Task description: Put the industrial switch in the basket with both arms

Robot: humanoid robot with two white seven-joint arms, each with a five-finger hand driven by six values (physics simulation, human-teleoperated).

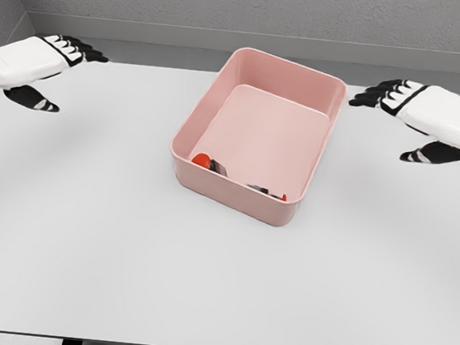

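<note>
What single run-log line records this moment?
switch: inside pink basket, near wall | left hand: open, apart | right hand: open, apart

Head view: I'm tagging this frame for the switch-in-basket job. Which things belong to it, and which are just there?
Job:
- pink basket
- industrial switch, red and dark, partly hidden low inside the basket's near wall
- left hand, open
- right hand, open

Just there:
- white table
</note>
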